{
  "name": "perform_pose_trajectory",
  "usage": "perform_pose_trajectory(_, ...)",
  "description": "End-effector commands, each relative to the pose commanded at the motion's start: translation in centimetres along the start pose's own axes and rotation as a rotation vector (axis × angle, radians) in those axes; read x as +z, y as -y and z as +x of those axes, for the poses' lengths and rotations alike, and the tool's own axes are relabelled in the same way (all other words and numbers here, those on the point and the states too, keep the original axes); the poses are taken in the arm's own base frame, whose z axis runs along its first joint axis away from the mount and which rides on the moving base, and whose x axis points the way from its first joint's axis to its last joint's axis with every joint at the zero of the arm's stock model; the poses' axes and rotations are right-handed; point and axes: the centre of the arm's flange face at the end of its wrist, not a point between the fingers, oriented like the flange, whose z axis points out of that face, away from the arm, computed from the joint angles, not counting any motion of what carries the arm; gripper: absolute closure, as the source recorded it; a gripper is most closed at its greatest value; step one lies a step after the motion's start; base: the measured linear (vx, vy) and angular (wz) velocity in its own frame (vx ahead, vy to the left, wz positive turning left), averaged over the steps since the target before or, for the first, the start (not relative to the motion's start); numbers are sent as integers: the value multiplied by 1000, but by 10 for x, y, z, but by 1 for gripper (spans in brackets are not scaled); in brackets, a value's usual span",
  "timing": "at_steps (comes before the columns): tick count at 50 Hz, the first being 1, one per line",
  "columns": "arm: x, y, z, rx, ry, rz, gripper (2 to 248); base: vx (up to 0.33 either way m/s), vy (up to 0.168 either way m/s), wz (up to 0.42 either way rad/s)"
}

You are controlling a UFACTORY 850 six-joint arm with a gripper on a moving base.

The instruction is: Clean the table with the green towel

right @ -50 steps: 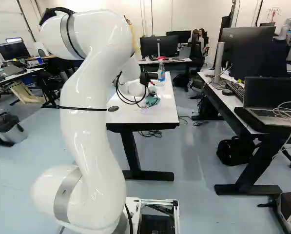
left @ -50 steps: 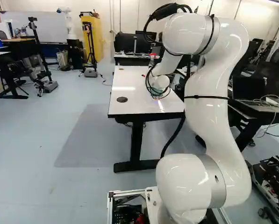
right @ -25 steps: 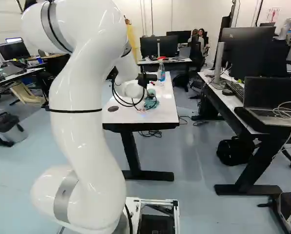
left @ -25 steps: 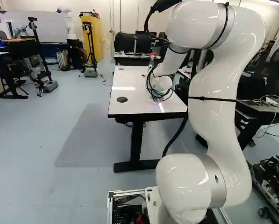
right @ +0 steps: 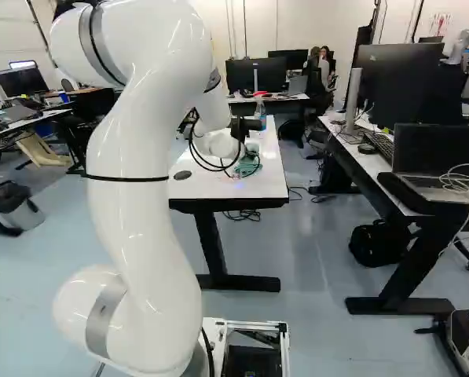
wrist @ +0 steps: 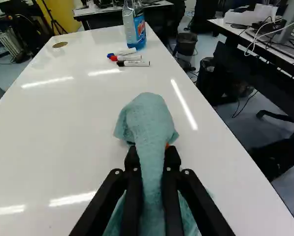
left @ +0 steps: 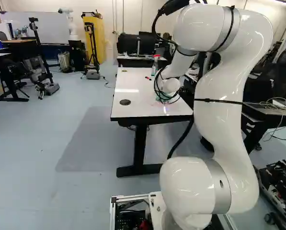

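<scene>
Clear spray bottle of blue liquid upright on my bench, green towel pinched in my claw, its long axis running ahead toward the markers.

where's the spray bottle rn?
Wrist view: the spray bottle stands on the white table ahead of the gripper and towel, just beyond the three markers; in the right base view, near the table's right edge.

Bright light, white glare streaks (long, narrow ones) across the glossy tabletop, soft floor shadow
</scene>
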Motion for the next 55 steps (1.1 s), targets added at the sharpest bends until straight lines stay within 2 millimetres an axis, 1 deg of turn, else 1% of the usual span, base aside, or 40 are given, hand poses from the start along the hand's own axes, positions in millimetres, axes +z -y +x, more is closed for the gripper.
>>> perform_pose_trajectory(6,9,0,4,1,-7,0,203,0,0,0)
perform_pose_trajectory(15,9,0,5,1,-9,0,203,0,0,0)
perform_pose_trajectory(20,3,0,7,1,-11,0,203,0,0,0)
perform_pose_trajectory(31,-21,-4,6,7,28,-5,203,0,0,0)
perform_pose_trajectory(55,-83,-12,-6,15,164,-12,203,0,0,0)
